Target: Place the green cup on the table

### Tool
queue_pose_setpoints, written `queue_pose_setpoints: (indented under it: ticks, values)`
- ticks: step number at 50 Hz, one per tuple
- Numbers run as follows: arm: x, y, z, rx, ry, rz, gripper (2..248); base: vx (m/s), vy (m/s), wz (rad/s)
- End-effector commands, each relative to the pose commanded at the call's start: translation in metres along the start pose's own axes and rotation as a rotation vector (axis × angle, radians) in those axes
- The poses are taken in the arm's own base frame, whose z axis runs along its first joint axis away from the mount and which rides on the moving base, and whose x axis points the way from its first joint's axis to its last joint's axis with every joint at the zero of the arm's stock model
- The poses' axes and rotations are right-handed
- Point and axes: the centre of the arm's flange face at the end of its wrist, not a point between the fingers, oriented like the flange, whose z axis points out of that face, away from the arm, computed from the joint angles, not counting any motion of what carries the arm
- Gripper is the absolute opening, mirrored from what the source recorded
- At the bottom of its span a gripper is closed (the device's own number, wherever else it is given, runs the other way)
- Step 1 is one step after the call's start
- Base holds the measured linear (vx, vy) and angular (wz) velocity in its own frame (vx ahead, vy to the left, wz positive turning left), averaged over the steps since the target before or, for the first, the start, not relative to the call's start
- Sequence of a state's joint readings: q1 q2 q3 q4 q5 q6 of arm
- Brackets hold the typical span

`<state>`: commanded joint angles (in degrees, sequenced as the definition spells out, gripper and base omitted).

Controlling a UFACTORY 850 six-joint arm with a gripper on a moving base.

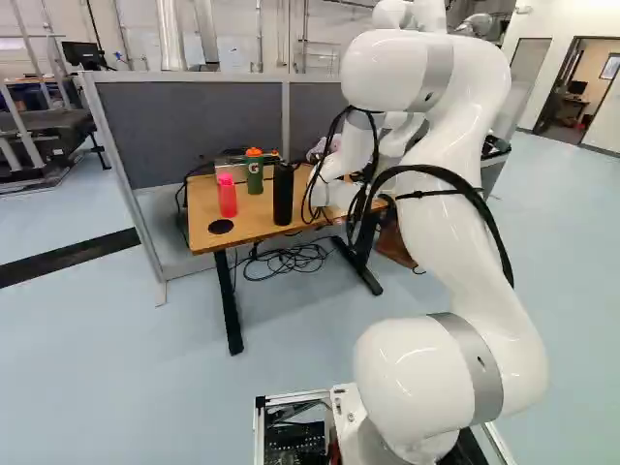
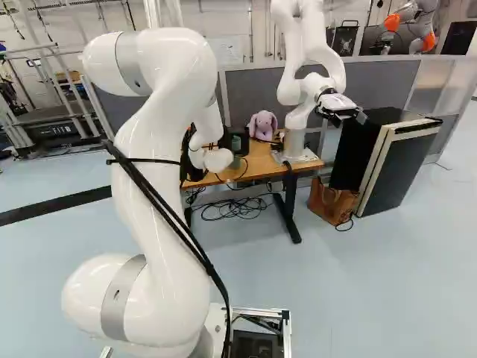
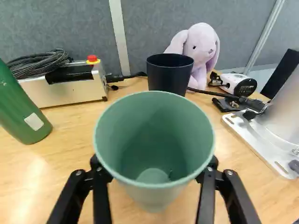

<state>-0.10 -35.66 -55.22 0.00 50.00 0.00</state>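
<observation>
Green cup (image 3: pixel 154 135) is clamped in the wide-set gripper (image 3: pixel 154 169), black cup (image 3: pixel 169 80) just ahead.

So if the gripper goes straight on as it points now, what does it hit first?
Probably the dark cup, directly beyond the green cup in the gripper. Depth is unclear; if the line dips, the tabletop could come first.

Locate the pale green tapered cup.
In the wrist view, the green cup is held in the gripper, with a dark tapered cup beyond it on the wooden table.
</observation>
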Motion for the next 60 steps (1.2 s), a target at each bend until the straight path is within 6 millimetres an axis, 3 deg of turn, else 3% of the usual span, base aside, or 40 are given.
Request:
queue_pose_setpoints:
  ticks: [3,4,9,10,25,60]
  values:
    - [0.000,0.000,0.000,0.000,0.000,0.000,174,0.000,0.000,0.000]
    - [0.000,0.000,0.000,0.000,0.000,0.000,208,0.000,0.000,0.000]
    - [0.000,0.000,0.000,0.000,0.000,0.000,208,0.000,0.000,0.000]
    - [0.000,0.000,0.000,0.000,0.000,0.000,244,0.000,0.000,0.000]
    - [0.005,0.000,-0.007,-0.001,0.006,0.000,247,0.000,0.000,0.000]
    - [0.028,-0.001,-0.081,0.003,0.031,-0.001,247,0.000,0.000,0.000]
